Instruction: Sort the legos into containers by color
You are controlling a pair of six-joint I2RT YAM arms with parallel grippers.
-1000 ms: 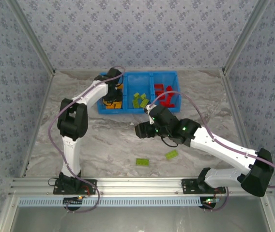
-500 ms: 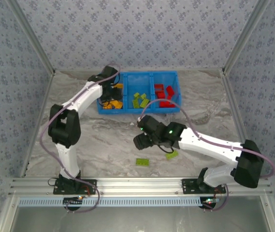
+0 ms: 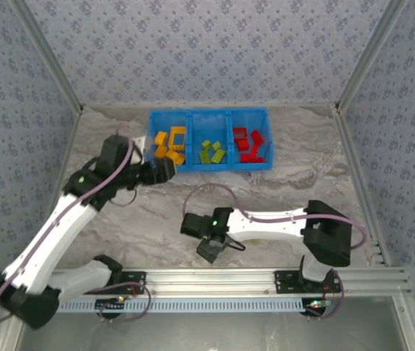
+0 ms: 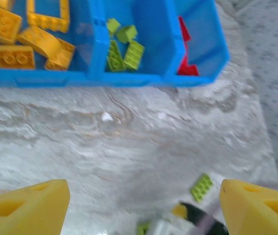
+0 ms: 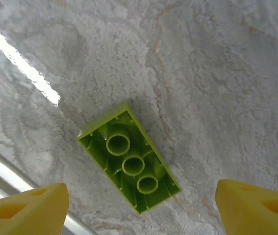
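A blue bin (image 3: pixel 209 167) is sitting at the far side of the marbled table (image 3: pixel 310 186), with its three compartments running left to right. Orange bricks (image 3: pixel 169 144) are lying in the left one, green bricks (image 3: pixel 212 151) in the middle and red bricks (image 3: pixel 250 144) in the right. Patterned walls (image 3: pixel 193 51) are closing in the table on three sides, and an aluminium rail (image 3: pixel 215 278) is running along its near edge.

One green brick (image 5: pixel 129 164) is lying loose on the table close to that rail, with its hollow underside and three tubes facing up. In the right wrist view its long axis is running diagonally from upper left to lower right. The right tool (image 5: pixel 141 208) is hanging directly over it, fingers (image 5: pixel 26 208) spread wide to either side and gripping nothing. Nothing is standing between them and the brick. The right arm (image 3: pixel 273 218) is lying low, its forearm stretching leftward across the near table.

A second brick (image 4: pixel 201 187), also green and studs up, is resting on the table just beside that arm.

The left arm (image 3: pixel 54 234) is slanting up from the near left corner. It is carrying the left tool (image 3: pixel 165 170) just in front of the bin's left compartment, fingers wide apart and empty.
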